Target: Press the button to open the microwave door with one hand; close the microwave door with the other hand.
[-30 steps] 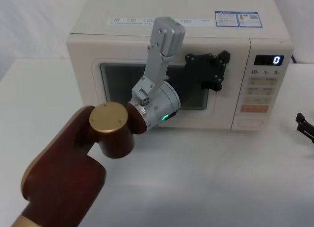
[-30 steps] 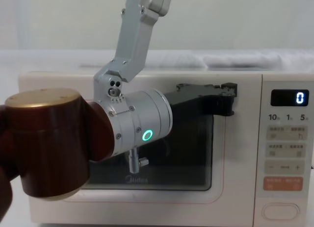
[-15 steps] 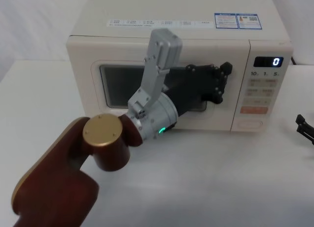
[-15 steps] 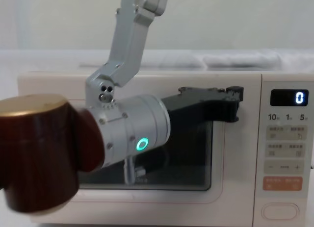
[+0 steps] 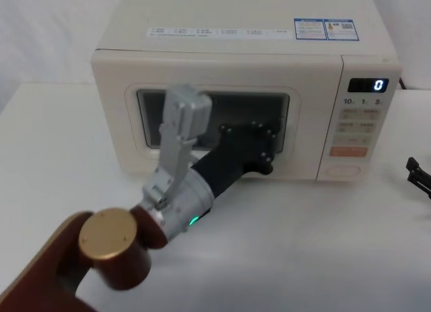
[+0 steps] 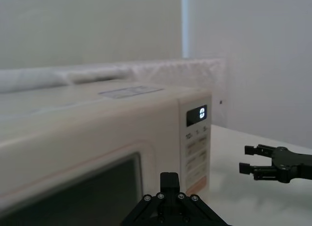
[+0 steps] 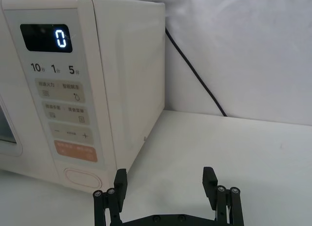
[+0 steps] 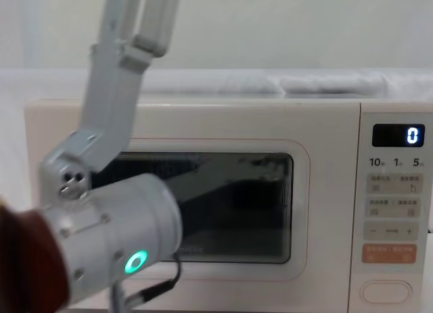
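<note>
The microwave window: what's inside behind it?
Through the door window it is just dark with reflections; no contents can be made out. The left arm covers the window's lower left corner.

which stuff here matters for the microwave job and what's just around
Part of the job:
- button, wide oval at the bottom of the keypad
- microwave door, shut
- left hand, in front of the door window
- right hand, open, low near the button

Just around:
- orange key
- display reading 0
- black cable
- table
</note>
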`<state>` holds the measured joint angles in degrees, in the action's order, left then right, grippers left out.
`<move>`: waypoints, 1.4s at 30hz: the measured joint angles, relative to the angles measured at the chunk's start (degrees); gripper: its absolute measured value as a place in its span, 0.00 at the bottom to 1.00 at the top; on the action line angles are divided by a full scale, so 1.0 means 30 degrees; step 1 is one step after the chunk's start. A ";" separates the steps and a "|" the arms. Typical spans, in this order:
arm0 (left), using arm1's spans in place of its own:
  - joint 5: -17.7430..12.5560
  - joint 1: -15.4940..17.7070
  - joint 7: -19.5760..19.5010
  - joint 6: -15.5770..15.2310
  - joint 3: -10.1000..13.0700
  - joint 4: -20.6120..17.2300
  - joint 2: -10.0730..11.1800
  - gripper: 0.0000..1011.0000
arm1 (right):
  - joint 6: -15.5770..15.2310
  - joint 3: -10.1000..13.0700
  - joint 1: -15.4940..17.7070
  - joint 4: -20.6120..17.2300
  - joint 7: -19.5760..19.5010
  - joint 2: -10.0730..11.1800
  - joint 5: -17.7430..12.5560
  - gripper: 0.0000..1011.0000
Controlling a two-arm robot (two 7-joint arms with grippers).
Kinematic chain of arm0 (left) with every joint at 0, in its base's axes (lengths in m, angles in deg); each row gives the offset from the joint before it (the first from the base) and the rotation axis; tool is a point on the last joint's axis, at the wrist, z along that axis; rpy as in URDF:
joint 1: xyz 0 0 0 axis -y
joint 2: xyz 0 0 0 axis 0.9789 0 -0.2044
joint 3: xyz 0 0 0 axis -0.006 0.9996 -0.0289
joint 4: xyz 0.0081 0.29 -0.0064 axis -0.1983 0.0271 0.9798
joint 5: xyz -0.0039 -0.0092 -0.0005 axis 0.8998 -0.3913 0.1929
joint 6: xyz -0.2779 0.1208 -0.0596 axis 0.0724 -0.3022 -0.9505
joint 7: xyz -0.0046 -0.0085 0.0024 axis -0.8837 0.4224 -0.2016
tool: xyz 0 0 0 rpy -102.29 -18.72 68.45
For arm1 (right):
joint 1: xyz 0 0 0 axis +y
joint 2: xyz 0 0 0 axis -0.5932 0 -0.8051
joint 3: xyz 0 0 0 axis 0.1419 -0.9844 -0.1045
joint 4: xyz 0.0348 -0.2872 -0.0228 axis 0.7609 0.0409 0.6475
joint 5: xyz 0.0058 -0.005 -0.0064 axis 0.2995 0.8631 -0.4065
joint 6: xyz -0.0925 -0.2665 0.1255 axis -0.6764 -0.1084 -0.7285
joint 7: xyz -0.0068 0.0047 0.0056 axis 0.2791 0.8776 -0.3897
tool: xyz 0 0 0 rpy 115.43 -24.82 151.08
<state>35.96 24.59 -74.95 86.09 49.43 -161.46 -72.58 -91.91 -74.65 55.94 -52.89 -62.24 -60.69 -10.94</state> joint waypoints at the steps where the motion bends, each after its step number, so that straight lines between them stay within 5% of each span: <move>1: -0.0001 -0.0272 0.0131 0.0029 -0.0113 -0.0183 0.0035 0.00 | 0.0000 0.0000 0.0000 0.0000 0.0000 0.0000 0.0000 0.99; 9: -0.0154 -0.2494 0.1438 0.0351 -0.1368 -0.1960 0.0207 0.00 | 0.0000 0.0000 -0.0002 0.0000 0.0000 0.0000 0.0000 0.99; 19: -0.1674 -0.5224 0.4124 0.1334 -0.3631 -0.3633 0.0141 0.00 | 0.0001 0.0001 -0.0001 0.0000 0.0000 0.0000 0.0000 0.99; 31: -0.1641 -0.7521 0.5436 0.1733 -0.6548 -0.3683 -0.0172 0.00 | 0.0000 0.0000 -0.0001 0.0000 -0.0001 0.0000 0.0000 0.99; 42: -0.1669 -0.8234 0.5723 0.1774 -0.8000 -0.3215 -0.0639 0.00 | 0.0000 0.0000 -0.0001 0.0000 -0.0001 0.0000 0.0000 0.99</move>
<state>30.95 -0.11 -57.78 91.41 25.43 -171.10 -74.49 -91.91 -74.65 55.94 -52.89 -62.25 -60.69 -10.95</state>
